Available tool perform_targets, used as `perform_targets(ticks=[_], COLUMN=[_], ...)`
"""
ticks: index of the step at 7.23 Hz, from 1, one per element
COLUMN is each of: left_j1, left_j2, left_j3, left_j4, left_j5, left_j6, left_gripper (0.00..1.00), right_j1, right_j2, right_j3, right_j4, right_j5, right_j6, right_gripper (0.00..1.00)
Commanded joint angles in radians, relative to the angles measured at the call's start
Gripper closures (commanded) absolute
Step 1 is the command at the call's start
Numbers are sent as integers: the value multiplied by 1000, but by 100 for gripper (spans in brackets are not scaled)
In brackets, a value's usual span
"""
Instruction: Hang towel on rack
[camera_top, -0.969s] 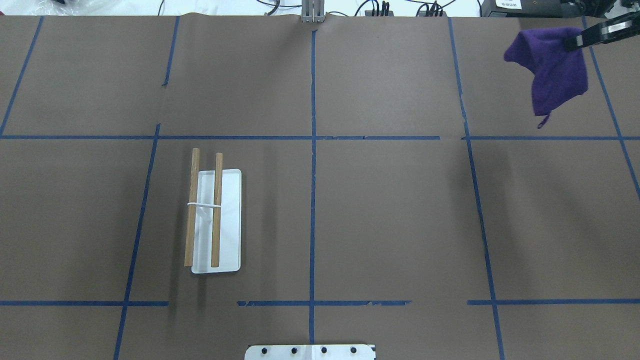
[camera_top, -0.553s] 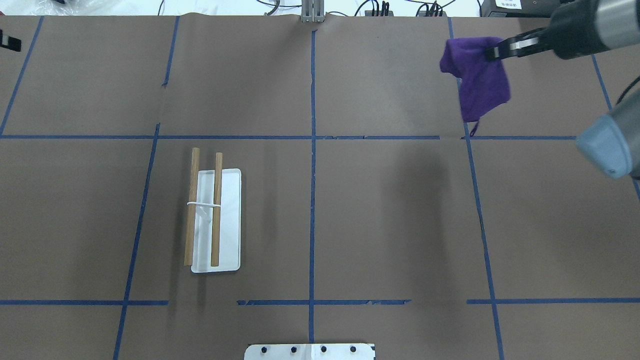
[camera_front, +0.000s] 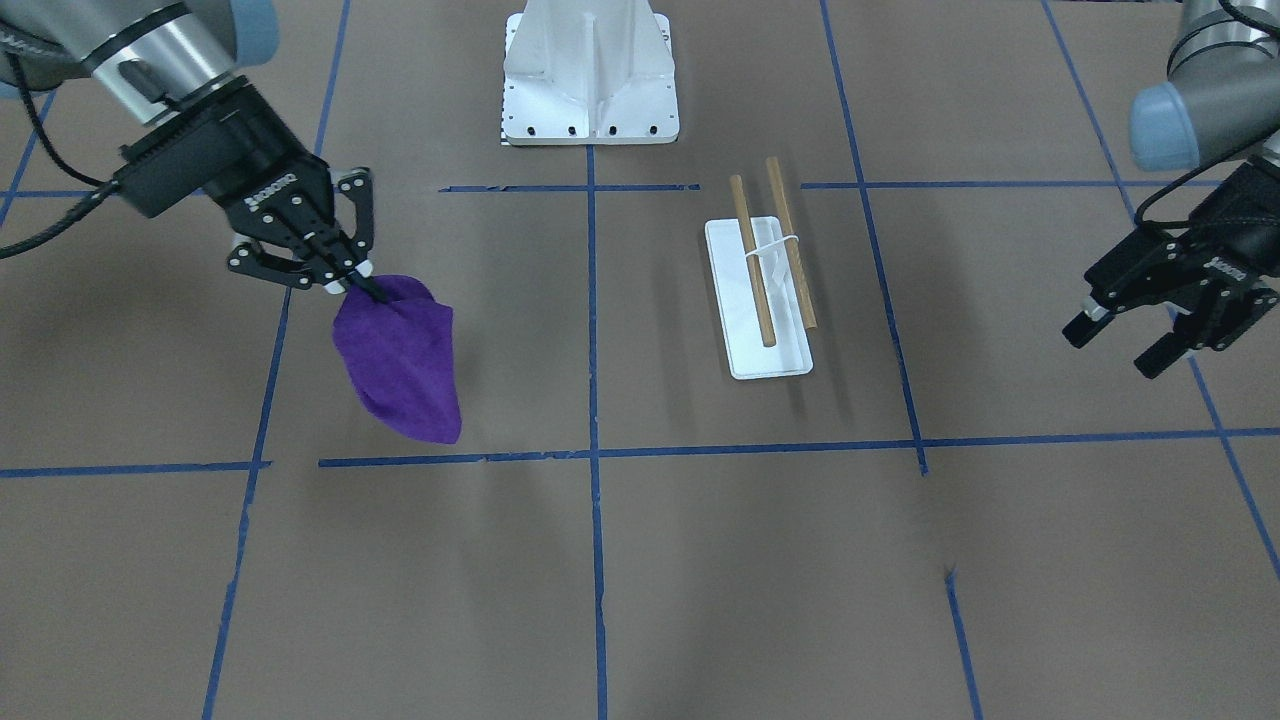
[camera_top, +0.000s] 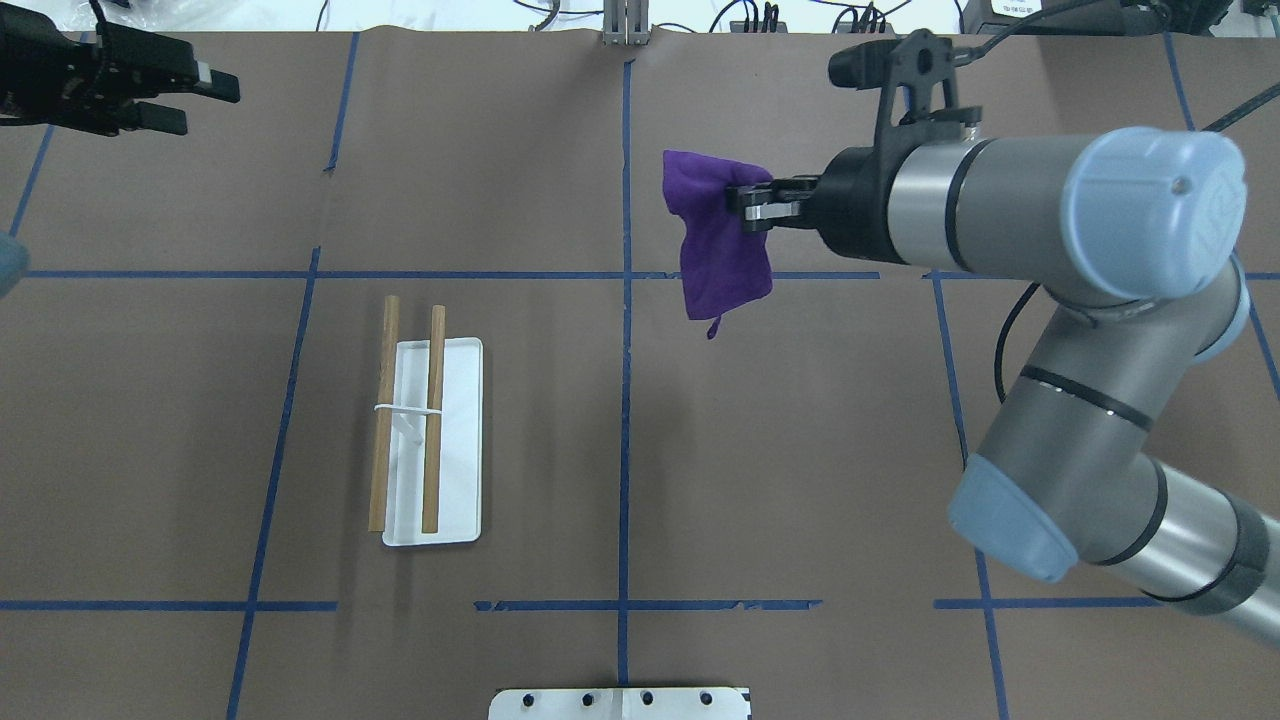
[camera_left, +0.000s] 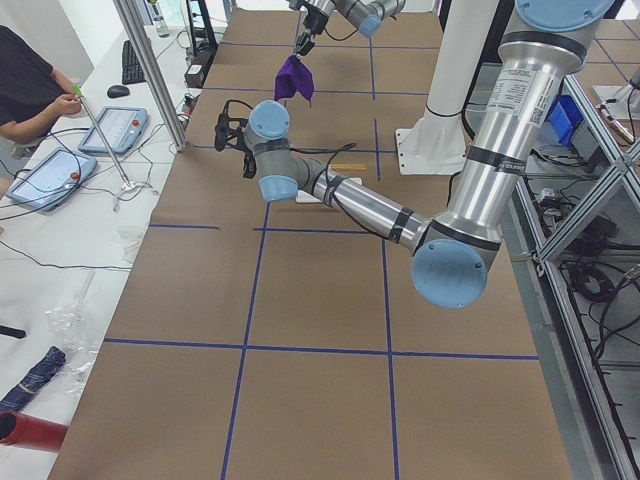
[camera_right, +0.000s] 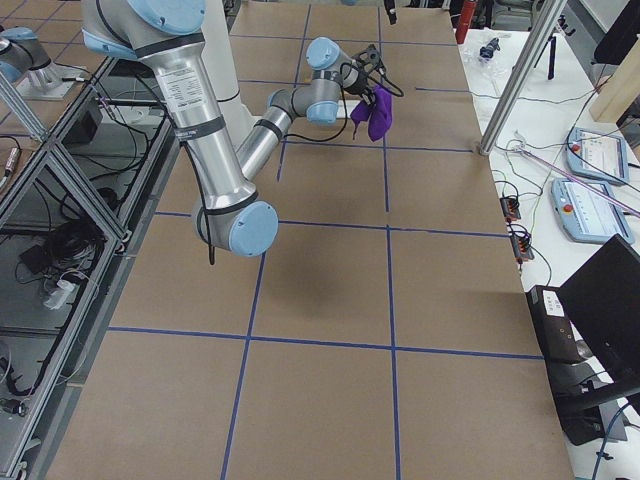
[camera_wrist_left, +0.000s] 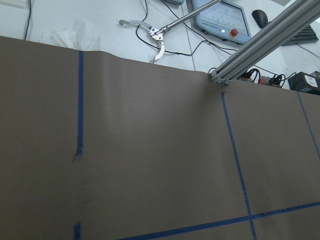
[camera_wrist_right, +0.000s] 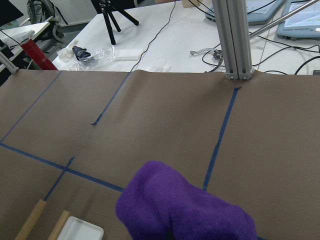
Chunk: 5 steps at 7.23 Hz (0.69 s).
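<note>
The right gripper (camera_top: 748, 203) is clenched on the towel's (camera_top: 722, 262) top edge, and the cloth hangs beneath it above the worktop (camera_top: 800, 450). The rack (camera_top: 462, 450) stands well apart from it. The left gripper (camera_front: 1112, 350) is released and holds nothing.

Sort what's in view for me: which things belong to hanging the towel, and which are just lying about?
Job: purple towel, pinched in the right gripper above the table; rack with two wooden dowels; left gripper, open and empty.
Lying about: white bolted pedestal; blue tape lines; control pendant off the table.
</note>
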Motion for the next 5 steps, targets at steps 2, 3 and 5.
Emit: perform_targets(ticks=[2,3,5], left_j1=[184,241,329], left_j2=[-148,-207,-277], left_j3=[7,7,27], left_j4=[-96,-87,-81], left_j5=[13,52,109], left_j6=[-455,-541,-591], left_gripper=[0,0,0], right_j1=[-71,-76,-87], right_j2=[40,42,39], right_j3=[11,11,31], right_j4=[0,0,0], right_j5=[-78,-78,-76], right_j6=[13,13,11], right_gripper=[100,100,100])
